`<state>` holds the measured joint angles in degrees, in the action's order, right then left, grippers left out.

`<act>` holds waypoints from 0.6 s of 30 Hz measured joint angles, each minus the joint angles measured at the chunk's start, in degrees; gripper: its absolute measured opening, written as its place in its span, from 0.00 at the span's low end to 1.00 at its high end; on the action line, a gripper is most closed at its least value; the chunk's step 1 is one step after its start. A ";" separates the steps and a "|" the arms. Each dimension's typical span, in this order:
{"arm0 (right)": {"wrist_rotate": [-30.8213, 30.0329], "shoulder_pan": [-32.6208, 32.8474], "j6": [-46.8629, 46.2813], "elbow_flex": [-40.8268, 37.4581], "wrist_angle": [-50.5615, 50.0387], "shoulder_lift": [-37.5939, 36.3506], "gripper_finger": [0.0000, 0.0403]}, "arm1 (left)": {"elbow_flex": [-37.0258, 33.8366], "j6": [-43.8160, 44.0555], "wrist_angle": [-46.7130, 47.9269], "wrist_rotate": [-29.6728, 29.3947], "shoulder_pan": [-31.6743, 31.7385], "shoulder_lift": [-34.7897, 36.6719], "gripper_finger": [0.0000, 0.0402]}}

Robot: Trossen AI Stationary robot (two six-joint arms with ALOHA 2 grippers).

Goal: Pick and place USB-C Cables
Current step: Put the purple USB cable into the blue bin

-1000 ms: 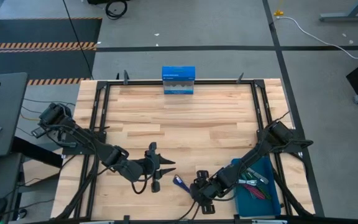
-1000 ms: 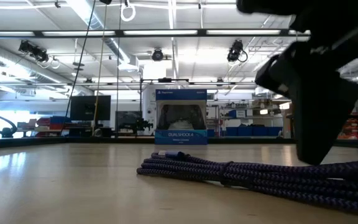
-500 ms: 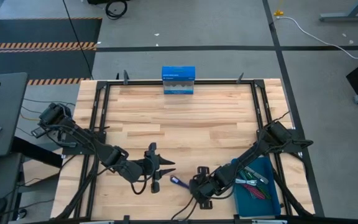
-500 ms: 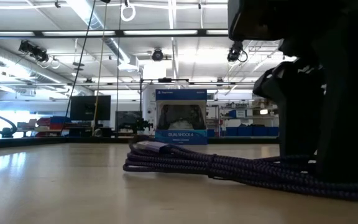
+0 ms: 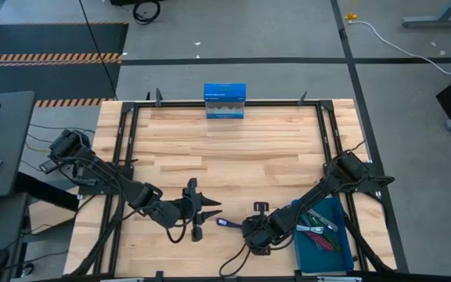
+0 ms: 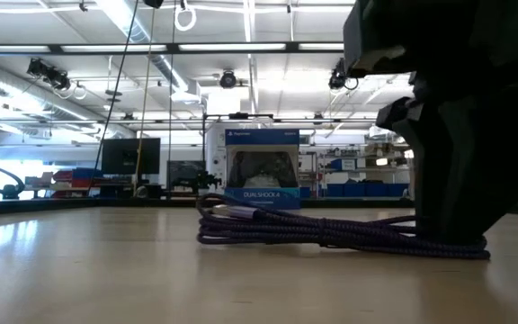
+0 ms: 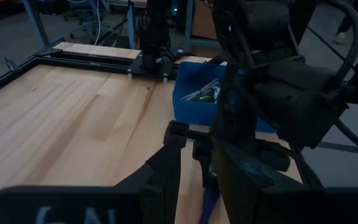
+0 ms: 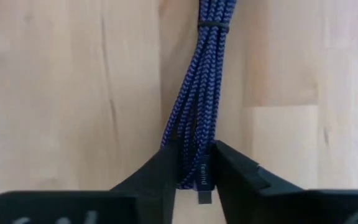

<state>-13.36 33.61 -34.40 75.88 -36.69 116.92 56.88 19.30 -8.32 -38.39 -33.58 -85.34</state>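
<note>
A navy braided cable bundle (image 5: 225, 223) lies on the wood near the table's near edge. It appears stretched along the table in the low view (image 6: 322, 236) and running away from the fingers in the right wrist view (image 8: 197, 93). My right gripper (image 5: 243, 226) is closing on its right end. Several other cables (image 5: 317, 231) lie in the blue bin (image 5: 327, 258) at the near right. My left gripper (image 5: 214, 206) hovers open just left of the navy cable, pointing toward it, touching nothing. My right gripper is closing on the navy bundle at its connector end (image 8: 191, 146) with both fingers (image 8: 160, 174), which lie along the bundle. It comes at the cable low, from the table's right. The bundle stretches out from the fingers toward the left and lies on the wood.
An upright blue-and-white box (image 5: 225, 102) stands at the middle of the far edge and shows behind the cable in the low view (image 6: 261, 180). A black frame (image 5: 124, 141) rims the table. The blue bin sits to the right of my right gripper.
My right gripper has shifted slightly toward the far edge while closing on the navy cable. The cable has turned on the table, from slanting toward the near right to lying nearly left to right, and its free end has swung a little.
</note>
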 joint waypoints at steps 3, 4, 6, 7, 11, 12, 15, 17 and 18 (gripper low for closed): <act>-0.14 0.00 0.09 0.00 -2.40 0.00 0.19 | 0.00 0.04 0.00 0.02 -0.02 0.00 0.26; -0.37 0.00 0.10 0.02 -3.16 -0.04 0.16 | 0.00 0.04 0.00 0.03 -0.02 0.01 0.26; -0.65 -0.03 0.58 0.00 -4.91 -0.15 0.10 | 0.00 0.04 0.00 0.02 -0.02 0.00 0.26; -0.68 -0.04 1.09 0.00 -5.57 -0.15 0.09 | 0.00 0.04 0.00 0.02 0.00 0.00 0.26; -1.54 -0.05 1.58 -0.05 -9.30 -0.42 0.09 | 0.00 0.04 0.00 0.02 -0.02 0.00 0.26; -1.65 -0.07 1.53 -0.07 -10.21 -0.51 0.09 | 0.00 0.04 0.00 0.02 -0.02 0.00 0.26; -1.95 -0.07 1.45 -0.36 -13.53 -1.76 0.04 | 0.00 0.05 0.00 0.02 -0.02 0.00 0.26; -1.46 -0.08 0.91 -0.59 -16.01 -3.07 0.04 | 0.00 0.06 0.01 0.03 -0.02 0.00 0.26; -1.38 -0.11 0.23 -0.59 -17.25 -4.16 0.04 | 0.00 0.06 0.02 0.03 -0.02 0.00 0.26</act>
<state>-14.75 33.50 -34.17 75.29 -53.94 112.76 56.88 19.35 -8.29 -38.36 -33.61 -85.34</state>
